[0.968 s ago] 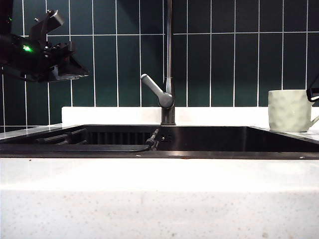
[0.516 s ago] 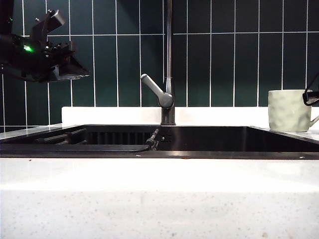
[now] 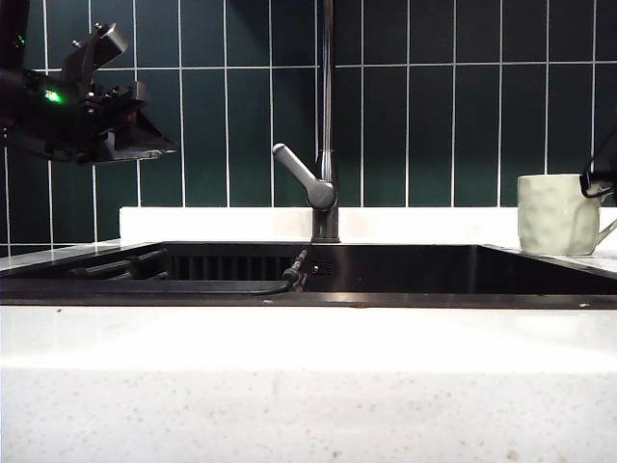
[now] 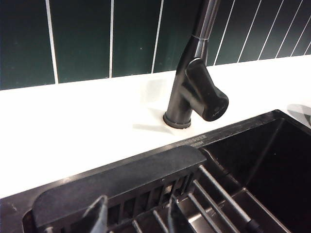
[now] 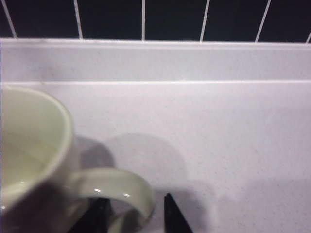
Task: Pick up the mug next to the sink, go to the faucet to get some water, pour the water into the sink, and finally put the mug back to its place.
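Note:
The cream dimpled mug (image 3: pixel 552 214) stands on the white counter right of the black sink (image 3: pixel 405 266). In the right wrist view the mug (image 5: pixel 29 145) is upright, its loop handle (image 5: pixel 121 187) between the tips of my right gripper (image 5: pixel 133 216). That gripper is open, one finger inside the loop and one outside, not closed on it. In the exterior view only a bit of the right gripper (image 3: pixel 596 185) shows at the mug's right side. My left gripper (image 3: pixel 145 140) hangs open and empty high at the left, above the sink's rack (image 4: pixel 218 194), facing the faucet (image 4: pixel 197 92).
The faucet pipe (image 3: pixel 328 106) rises behind the sink's middle, its grey lever (image 3: pixel 301 177) angled left. A dark rack (image 3: pixel 125 268) lies in the basin. A dark green tiled wall (image 3: pixel 453 116) backs the counter.
My right gripper has come in from the right edge toward the mug's handle and lowered around it. The left arm has barely shifted. The mug has not moved.

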Controlling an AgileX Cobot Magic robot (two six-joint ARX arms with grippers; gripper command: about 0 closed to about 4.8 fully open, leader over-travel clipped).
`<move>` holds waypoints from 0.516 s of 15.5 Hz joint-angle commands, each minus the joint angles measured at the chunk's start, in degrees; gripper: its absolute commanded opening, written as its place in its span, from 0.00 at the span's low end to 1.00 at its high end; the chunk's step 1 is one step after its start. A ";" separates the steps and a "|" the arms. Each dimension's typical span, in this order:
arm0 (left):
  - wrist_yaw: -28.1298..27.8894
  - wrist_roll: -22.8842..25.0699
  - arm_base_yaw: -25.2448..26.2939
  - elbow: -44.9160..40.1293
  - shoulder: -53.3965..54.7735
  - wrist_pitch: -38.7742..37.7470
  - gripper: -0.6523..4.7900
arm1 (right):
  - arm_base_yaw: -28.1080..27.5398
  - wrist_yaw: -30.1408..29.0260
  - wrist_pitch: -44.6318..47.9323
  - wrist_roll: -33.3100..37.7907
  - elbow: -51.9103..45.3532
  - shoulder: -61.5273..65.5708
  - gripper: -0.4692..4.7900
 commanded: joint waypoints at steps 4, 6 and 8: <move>1.95 0.04 -0.11 0.15 -0.17 -1.49 0.41 | -0.46 -0.15 1.75 -0.13 2.01 3.98 0.39; 1.92 0.04 -0.11 0.15 -0.17 -1.49 0.41 | -0.46 -0.13 1.79 -0.13 2.32 4.02 0.39; 1.95 0.04 -0.11 0.15 -0.17 -1.53 0.41 | -1.07 -0.13 3.41 -0.13 2.32 4.02 0.39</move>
